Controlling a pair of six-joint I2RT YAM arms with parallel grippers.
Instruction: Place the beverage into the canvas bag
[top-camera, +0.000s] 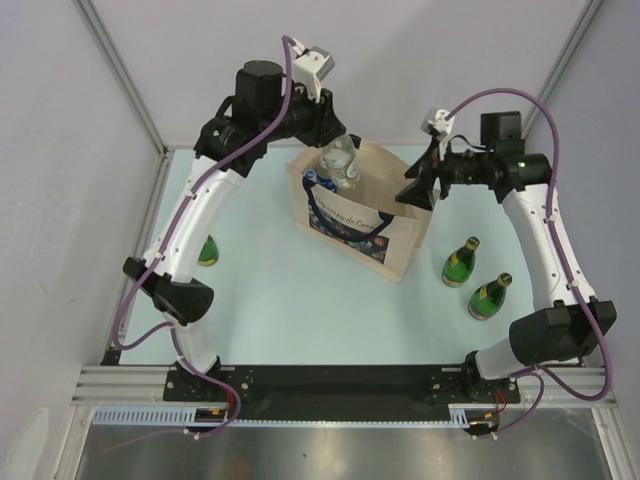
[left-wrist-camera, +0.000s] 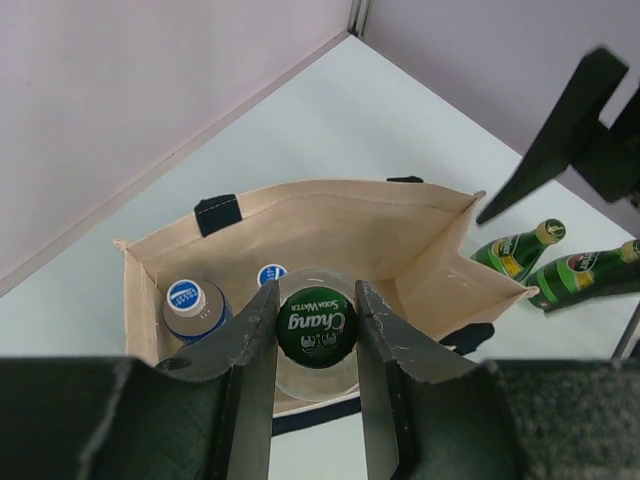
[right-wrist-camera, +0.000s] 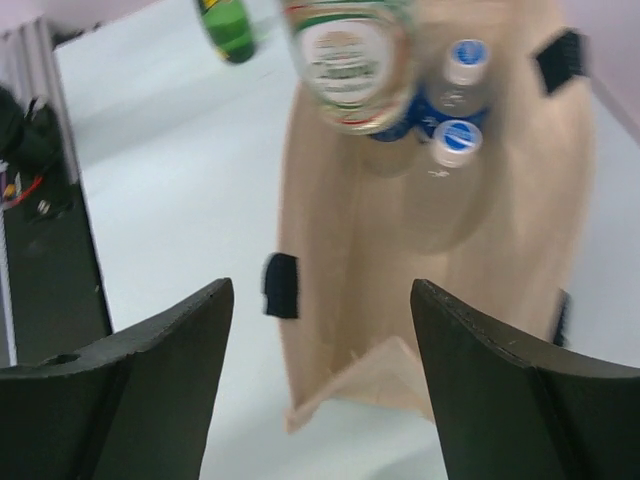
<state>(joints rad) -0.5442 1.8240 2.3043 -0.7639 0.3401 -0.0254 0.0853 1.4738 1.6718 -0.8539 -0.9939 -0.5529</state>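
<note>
Nearest, by the desk's (top-camera: 280, 310) right edge, two green bottles (top-camera: 490, 296) stand side by side. A third green bottle (top-camera: 208, 250) stands by the left edge, partly hidden behind the left arm.

Farther back, toward the middle of the far edge, the bag (top-camera: 365, 225) stands upright with its mouth open. Two water bottles (left-wrist-camera: 187, 298) with blue-and-white caps stand inside it against one end.

The left end effector (left-wrist-camera: 316, 295) is above the mouth, its fingers (left-wrist-camera: 262, 330) pinching the green cap of a clear bottle (top-camera: 340, 168). That bottle hangs upright over the opening, next to the water bottles. How deep its base sits below the rim cannot be told.

The right end effector (top-camera: 420, 185) hangs at the bag's right end, fingers (right-wrist-camera: 160, 390) spread wide and holding nothing. Whether it touches the canvas cannot be told.
</note>
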